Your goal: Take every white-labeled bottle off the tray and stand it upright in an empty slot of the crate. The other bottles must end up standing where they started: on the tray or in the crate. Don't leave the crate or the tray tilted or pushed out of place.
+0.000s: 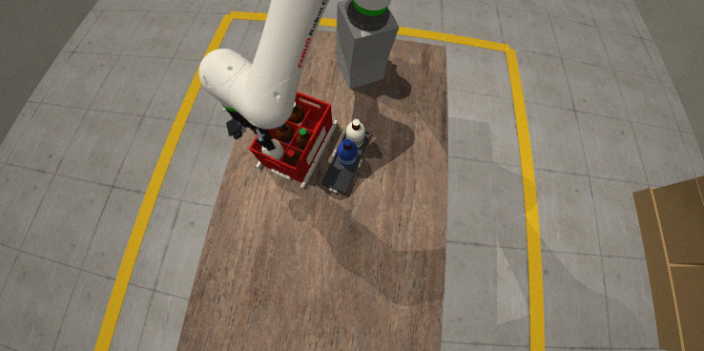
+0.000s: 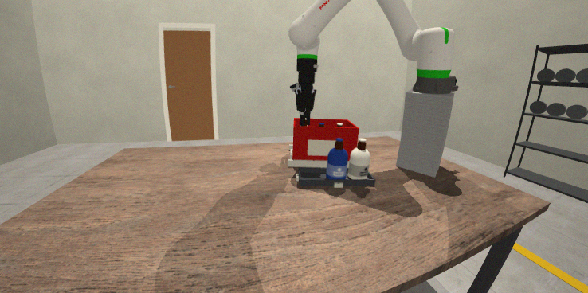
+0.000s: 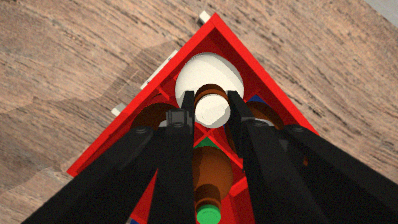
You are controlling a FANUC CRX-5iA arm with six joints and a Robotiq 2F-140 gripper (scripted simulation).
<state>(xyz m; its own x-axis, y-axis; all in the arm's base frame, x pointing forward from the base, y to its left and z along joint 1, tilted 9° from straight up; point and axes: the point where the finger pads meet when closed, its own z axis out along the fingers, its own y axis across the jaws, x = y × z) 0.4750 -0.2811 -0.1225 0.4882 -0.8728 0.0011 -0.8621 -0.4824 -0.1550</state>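
Observation:
My gripper [image 1: 268,145] [image 2: 304,123] [image 3: 210,105] points down at a corner of the red crate [image 1: 283,169] [image 2: 302,138] [image 3: 265,73]. It is shut on the neck of a white bottle [image 1: 272,152] [image 3: 205,72], which is upright inside the corner slot; its label and base are hidden. The crate stands level. On the dark tray [image 1: 340,176] [image 2: 312,182] stand a blue bottle [image 1: 347,152] [image 2: 337,161] with a blue label and another white bottle [image 1: 355,133] [image 2: 359,159] with a pale grey label.
Brown bottles fill neighbouring crate slots: one with a green cap [image 1: 302,137] [image 3: 212,172], one with a red cap [image 1: 290,154], and others partly hidden by the arm. The tray lies close beside the crate. The robot's grey pedestal [image 1: 364,52] [image 2: 425,130] stands behind them.

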